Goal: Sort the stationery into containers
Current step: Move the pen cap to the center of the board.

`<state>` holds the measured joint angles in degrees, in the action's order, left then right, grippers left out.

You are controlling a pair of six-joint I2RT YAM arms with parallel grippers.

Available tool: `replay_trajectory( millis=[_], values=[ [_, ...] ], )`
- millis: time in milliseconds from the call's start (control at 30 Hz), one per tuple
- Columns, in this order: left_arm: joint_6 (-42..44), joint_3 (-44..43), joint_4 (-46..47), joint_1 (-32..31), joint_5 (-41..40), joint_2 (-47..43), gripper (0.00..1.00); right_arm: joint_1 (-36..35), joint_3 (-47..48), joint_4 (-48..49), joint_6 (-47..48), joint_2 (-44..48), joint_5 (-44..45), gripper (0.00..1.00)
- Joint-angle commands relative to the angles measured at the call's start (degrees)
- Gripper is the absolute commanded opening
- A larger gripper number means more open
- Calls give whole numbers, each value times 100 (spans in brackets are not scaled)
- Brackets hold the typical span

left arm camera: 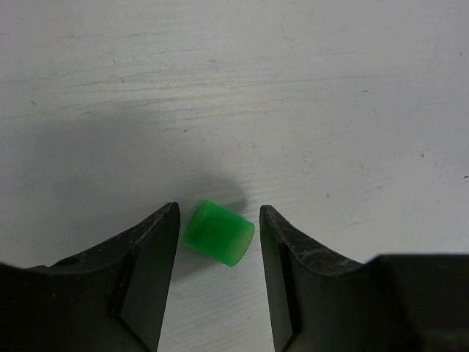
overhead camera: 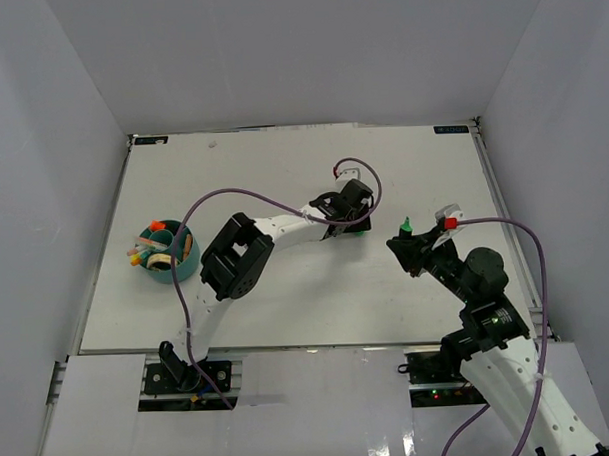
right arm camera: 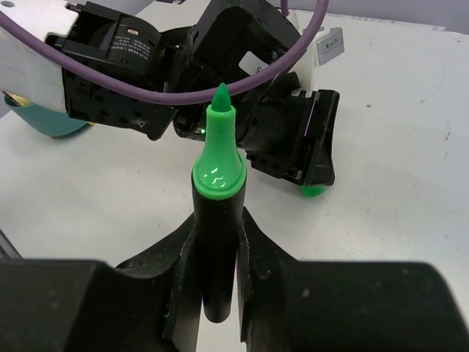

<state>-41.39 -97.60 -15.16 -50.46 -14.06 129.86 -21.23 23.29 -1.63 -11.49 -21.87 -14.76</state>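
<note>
1. The green cap (left arm camera: 218,233) lies on the tabletop (overhead camera: 282,169) in the gap of the left hand (left arm camera: 218,213); the jaws stand open, one finger on each side, neither touching it; the hand is low over it, so the coming grip looks like a plain closing with no sideways shift.
2. The cap is a short stubby cylinder, seemingly on its side, with its axis slanted across the gap rather than along it; I judge it may turn or roll a little as the fingers meet it.
3. It is translucent, smooth, glossy plastic; the fingers are matt black and scuffed; the tabletop is white, with faint scratches.
4. The right hand (right arm camera: 218,235) is clamped on a marker (right arm camera: 218,183), black barrel upright, its bare green cone tip pointing up; it is near the cap, but the left hand is the nearer.
5. The teal tub (overhead camera: 176,274), round and already holding pens, sits well apart to the left, by the left arm's elbow.
</note>
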Motion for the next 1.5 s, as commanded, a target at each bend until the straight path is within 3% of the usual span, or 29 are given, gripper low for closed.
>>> replay_trajectory(
  millis=[0,400,900,1067,1200,1467],
  values=[
    [25,66,-417,-96,-61,74,58,14,-79,172,-12,139,-53,8],
    [157,364,-514,-105,-71,-75,31,5,-53,-171,-3,350,-44,8],
    [843,2166,-128,-96,79,-1639,26,14,-79,-215,-29,332,-114,8],
    [816,2219,-58,-96,27,-1903,44,14,-35,-259,-29,315,-97,8],
    [1413,2184,267,-96,237,-1912,55,14,18,-320,-3,315,-71,8],
    [3135,2412,1199,-96,1142,-2070,63,14,53,-417,59,429,0,8]
  ],
)
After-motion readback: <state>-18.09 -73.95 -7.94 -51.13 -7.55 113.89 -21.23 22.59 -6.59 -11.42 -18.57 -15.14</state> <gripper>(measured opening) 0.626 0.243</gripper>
